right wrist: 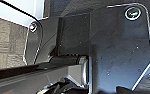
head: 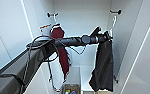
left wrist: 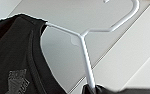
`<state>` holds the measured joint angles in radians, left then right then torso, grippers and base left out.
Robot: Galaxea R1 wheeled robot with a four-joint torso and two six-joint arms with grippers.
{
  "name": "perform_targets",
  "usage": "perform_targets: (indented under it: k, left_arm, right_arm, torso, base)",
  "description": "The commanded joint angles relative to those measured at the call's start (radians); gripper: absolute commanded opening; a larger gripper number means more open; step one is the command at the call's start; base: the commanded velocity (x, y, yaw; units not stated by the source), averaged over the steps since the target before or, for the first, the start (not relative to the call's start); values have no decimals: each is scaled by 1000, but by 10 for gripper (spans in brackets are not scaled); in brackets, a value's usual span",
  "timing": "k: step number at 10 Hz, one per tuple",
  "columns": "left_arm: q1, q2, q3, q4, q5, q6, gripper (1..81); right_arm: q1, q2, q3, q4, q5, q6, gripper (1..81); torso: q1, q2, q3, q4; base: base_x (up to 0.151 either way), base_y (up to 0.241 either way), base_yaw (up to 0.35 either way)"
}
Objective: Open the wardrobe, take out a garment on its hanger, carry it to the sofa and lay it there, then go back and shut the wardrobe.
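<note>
A: In the head view we see the wardrobe standing open, its white interior facing us. What hangs inside?

B: Two garments. We mark the dark red garment on the left side, under a hook on the left side wall. The black garment hangs on the right side, well apart from the red one, its hem low near the wardrobe floor.

A: Where is our left arm?

B: It crosses the picture from the lower left, and the left gripper sits at the top of the black garment, at shoulder level. A thin white line rises from there toward the upper right hook; we take it for the hanger.

A: Does the left wrist view confirm this?

B: It shows the hanger close up: white, with a curved hook at the top and one arm running into the neckline of the garment. The left gripper is closed on it.

A: And the right gripper?

B: The right wrist view shows the robot's own dark plate over a brownish floor; we cannot tell its state.
</note>
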<state>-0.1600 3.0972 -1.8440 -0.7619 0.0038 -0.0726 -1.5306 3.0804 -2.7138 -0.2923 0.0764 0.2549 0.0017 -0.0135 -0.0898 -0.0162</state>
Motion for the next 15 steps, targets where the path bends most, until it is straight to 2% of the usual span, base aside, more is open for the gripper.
perform_targets:
  k: [1, 8, 15]
  left_arm:
    - [-198, -6, 17, 27, -28, 19, 10]
    - [-124, -54, 135, 32, -35, 20, 10]
    - [-53, -87, 275, 47, -100, 19, 10]
  right_arm:
    - [37, 8, 8, 2, -49, -3, 811]
    - [40, 10, 8, -1, -47, -3, 811]
    - [40, 8, 8, 1, -36, -3, 811]
  torso:
    - [0, 0, 0, 0]
    - [0, 0, 0, 0]
    - [0, 0, 0, 0]
  base:
    - [-87, 0, 0]
    - [-88, 0, 0]
    - [-101, 0, 0]
